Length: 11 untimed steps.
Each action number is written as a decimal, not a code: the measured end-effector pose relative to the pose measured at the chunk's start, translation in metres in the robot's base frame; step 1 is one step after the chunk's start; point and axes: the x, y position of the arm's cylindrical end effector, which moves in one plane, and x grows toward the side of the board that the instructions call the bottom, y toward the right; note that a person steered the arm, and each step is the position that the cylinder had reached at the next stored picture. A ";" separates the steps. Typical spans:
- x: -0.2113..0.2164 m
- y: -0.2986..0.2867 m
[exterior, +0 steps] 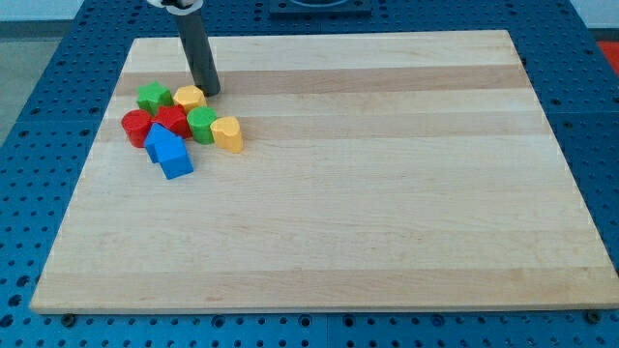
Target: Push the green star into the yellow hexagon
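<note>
The green star (153, 96) lies near the board's upper left, touching or nearly touching the yellow hexagon (189, 97) on its right. My tip (209, 90) rests on the board just right of the yellow hexagon, very close to it. The rod rises from the tip toward the view's top.
Below these sit a red cylinder (136, 126), a red star-like block (172, 120), a green cylinder (202, 124), a yellow heart (227, 133) and a blue triangle and a blue cube, all clustered together. The wooden board (387, 193) lies on a blue perforated table.
</note>
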 end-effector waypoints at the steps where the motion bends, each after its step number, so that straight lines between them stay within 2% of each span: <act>1: -0.019 0.000; 6: -0.016 -0.117; 9: 0.019 -0.119; 11: 0.022 -0.091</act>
